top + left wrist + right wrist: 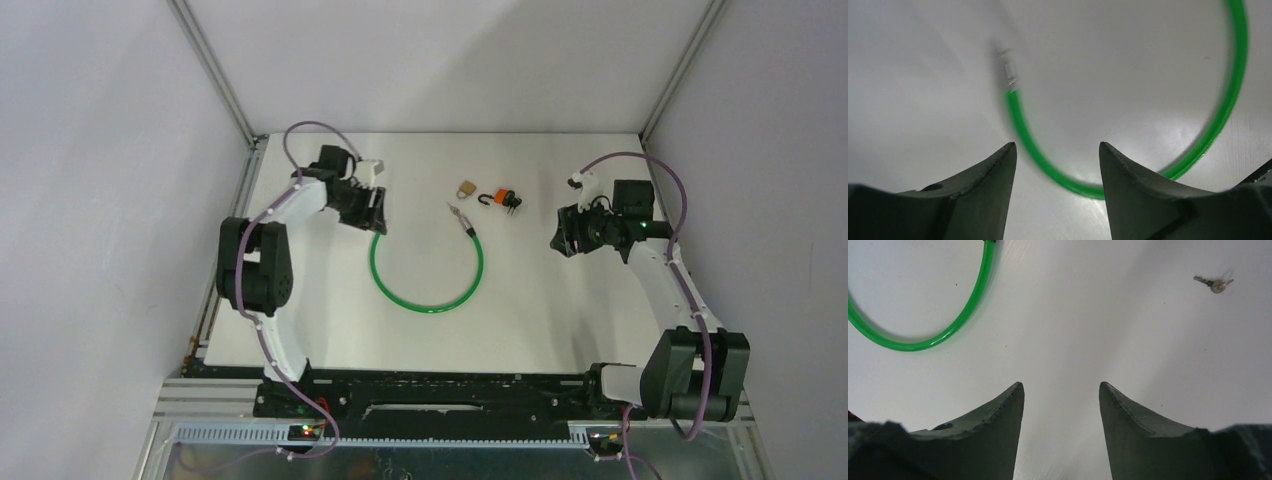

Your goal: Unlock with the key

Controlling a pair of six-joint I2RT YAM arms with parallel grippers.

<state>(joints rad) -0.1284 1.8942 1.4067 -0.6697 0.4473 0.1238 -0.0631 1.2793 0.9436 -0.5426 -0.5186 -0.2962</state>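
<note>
A small brass padlock (pixel 467 188) and an orange and black padlock (pixel 497 198) lie at the table's far middle. The silver fitting at one end of a green cable loop (pixel 430 305) lies just left of them. A small silver key shows in the right wrist view (pixel 1215 284), far ahead of the fingers. My left gripper (pixel 375 215) is open and empty over the cable's other end (pixel 1010 75), and the cable (pixel 1058 172) runs between its fingertips. My right gripper (pixel 558 238) is open and empty over bare table, right of the padlocks.
The green cable (pixel 923 342) curves across the table's middle. Grey walls with metal frame posts (pixel 215 70) enclose the table on three sides. Both arm bases stand at the near edge.
</note>
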